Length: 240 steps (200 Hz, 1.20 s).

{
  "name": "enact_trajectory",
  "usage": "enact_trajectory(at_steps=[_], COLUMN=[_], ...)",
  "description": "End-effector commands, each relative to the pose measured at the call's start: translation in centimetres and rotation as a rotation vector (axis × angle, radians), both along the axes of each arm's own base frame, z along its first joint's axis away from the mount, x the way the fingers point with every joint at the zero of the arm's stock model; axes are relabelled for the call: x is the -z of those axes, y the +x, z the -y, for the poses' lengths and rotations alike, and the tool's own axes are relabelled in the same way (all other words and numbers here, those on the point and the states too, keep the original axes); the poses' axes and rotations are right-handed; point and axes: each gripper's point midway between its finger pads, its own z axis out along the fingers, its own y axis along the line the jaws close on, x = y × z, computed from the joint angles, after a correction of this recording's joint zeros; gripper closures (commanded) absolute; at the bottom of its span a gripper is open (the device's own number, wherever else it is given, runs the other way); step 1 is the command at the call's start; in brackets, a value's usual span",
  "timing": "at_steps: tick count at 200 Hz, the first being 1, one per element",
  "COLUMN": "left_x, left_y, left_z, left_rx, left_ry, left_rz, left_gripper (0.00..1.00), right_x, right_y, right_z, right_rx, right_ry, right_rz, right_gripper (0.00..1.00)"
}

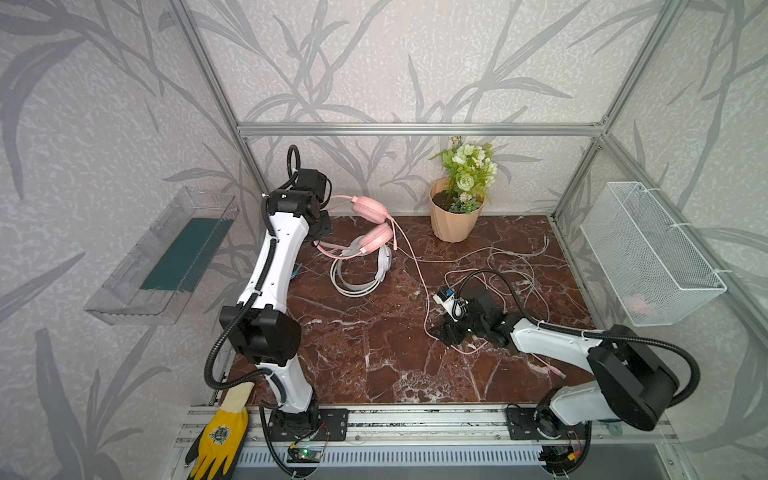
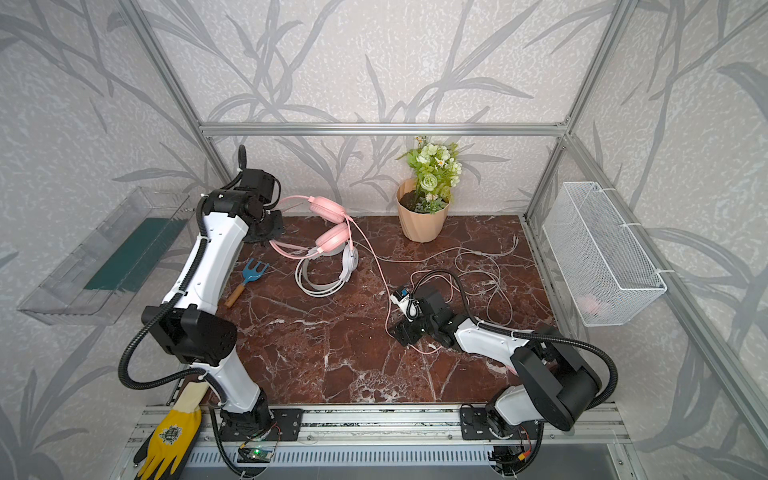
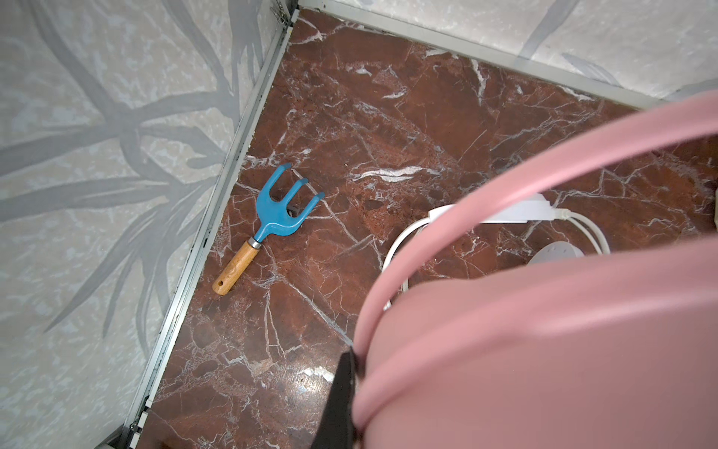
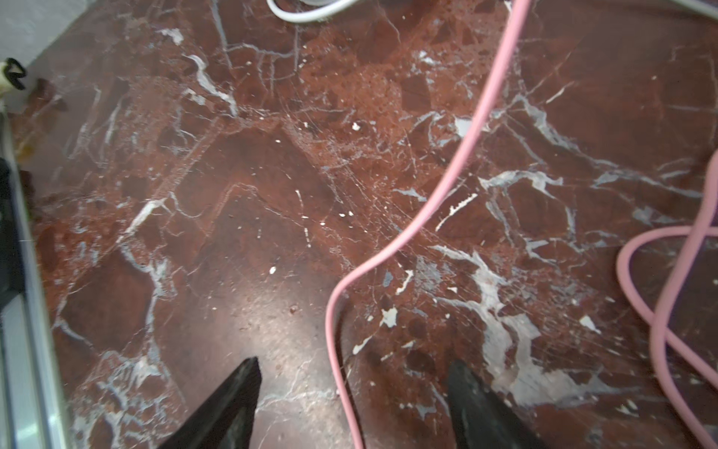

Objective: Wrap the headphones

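The pink headphones (image 1: 368,208) (image 2: 328,206) hang tilted above the back left of the table. My left gripper (image 1: 321,226) (image 3: 355,392) is shut on their headband (image 3: 485,182). Under them the white headphones (image 1: 384,259) (image 2: 350,259) lie flat on the marble. The pink cable (image 1: 424,286) (image 4: 427,202) drops from the earcups and runs across the table toward the front. My right gripper (image 1: 446,332) (image 2: 405,332) (image 4: 354,363) is low over the table and open. The pink cable passes between its fingers without being pinched. The white cable (image 1: 511,270) lies in loose loops at the right.
A potted flower plant (image 1: 453,220) stands at the back. A blue hand rake (image 2: 249,270) (image 3: 279,210) lies by the left wall. A wire basket (image 1: 648,253) hangs on the right wall, a clear tray (image 1: 162,257) on the left. A yellow glove (image 1: 220,432) rests on the front rail.
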Motion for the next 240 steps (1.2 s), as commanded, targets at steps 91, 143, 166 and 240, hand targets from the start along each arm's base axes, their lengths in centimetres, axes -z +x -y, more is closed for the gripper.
enact_trajectory(at_steps=[91, 143, 166, 240], left_x=[-3.8, -5.9, -6.1, -7.1], left_y=[0.3, -0.4, -0.5, -0.2], left_z=[-1.5, -1.3, -1.4, -1.8], left_rx=[-0.052, -0.041, -0.044, -0.064], left_ry=[-0.009, -0.024, -0.020, -0.024], left_rz=[0.096, 0.125, 0.130, 0.157], left_gripper=[1.00, 1.00, 1.00, 1.00], right_x=[3.2, 3.0, 3.6, 6.3], right_y=[3.7, 5.2, 4.9, 3.7], right_z=[-4.0, -5.9, -6.9, -6.5], right_rx=[-0.007, 0.014, -0.024, -0.050], right_ry=[-0.030, 0.051, 0.033, -0.076], right_rz=[0.081, 0.130, 0.135, 0.152], right_gripper=[0.29, 0.33, 0.36, 0.60])
